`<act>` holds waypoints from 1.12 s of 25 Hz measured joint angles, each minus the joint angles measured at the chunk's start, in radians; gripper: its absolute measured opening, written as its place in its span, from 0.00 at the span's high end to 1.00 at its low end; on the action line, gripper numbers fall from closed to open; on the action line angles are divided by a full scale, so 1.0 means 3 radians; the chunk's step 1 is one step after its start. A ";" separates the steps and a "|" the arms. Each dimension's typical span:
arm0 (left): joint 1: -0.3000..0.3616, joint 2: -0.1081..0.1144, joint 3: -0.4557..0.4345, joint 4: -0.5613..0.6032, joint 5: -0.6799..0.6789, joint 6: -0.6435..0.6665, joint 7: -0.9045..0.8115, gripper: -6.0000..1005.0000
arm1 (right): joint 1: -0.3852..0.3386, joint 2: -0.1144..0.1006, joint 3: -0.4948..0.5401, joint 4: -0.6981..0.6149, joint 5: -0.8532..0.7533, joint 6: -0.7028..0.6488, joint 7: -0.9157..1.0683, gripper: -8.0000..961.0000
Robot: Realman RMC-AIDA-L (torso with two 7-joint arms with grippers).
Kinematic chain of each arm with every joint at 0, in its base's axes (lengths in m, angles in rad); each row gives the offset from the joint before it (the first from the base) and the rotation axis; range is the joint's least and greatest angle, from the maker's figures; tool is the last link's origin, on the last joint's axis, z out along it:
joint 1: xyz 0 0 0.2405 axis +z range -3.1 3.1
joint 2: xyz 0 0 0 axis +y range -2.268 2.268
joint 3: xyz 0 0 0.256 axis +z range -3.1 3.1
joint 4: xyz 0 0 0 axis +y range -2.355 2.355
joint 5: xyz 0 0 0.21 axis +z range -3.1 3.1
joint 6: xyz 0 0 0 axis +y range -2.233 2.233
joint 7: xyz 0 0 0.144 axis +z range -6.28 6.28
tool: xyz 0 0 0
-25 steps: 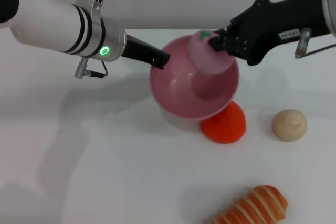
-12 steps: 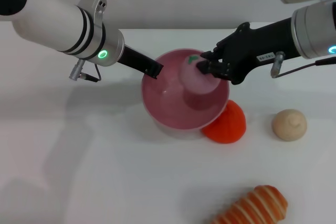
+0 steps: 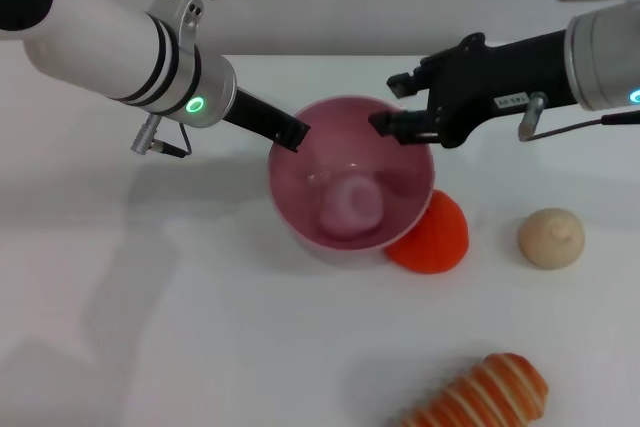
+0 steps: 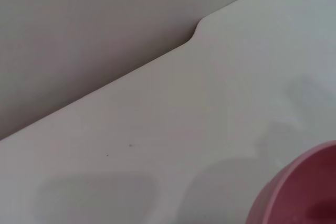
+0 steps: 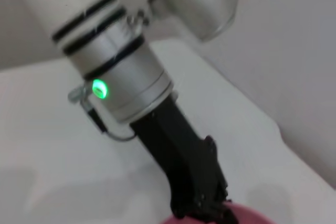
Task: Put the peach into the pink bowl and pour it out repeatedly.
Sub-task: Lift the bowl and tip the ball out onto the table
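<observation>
Peach (image 3: 352,204) dropped into pink bowl (image 3: 300,202) | orange-red fruit (image 3: 435,237) on table, partly hidden by bowl

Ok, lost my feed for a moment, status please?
Left gripper shut on pink bowl rim. Right gripper open above bowl. Peach lying inside bowl. Orange-red fruit on table below the raised bowl, nothing blocking.
</observation>
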 joint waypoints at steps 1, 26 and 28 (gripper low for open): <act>0.0005 0.0000 0.0000 0.0000 0.0000 0.0013 0.0004 0.91 | -0.0091 -0.0004 0.0053 -0.0024 0.0163 0.0052 -0.0086 0.60; 0.0394 -0.0014 0.0890 0.0395 -0.0025 0.1546 0.0034 0.91 | -0.0998 -0.0004 0.1475 0.2940 0.4781 -0.0665 -0.3961 0.53; 0.0394 -0.0014 0.0890 0.0395 -0.0025 0.1546 0.0034 0.91 | -0.0997 -0.0008 0.1517 0.2986 0.4811 -0.0666 -0.3964 0.53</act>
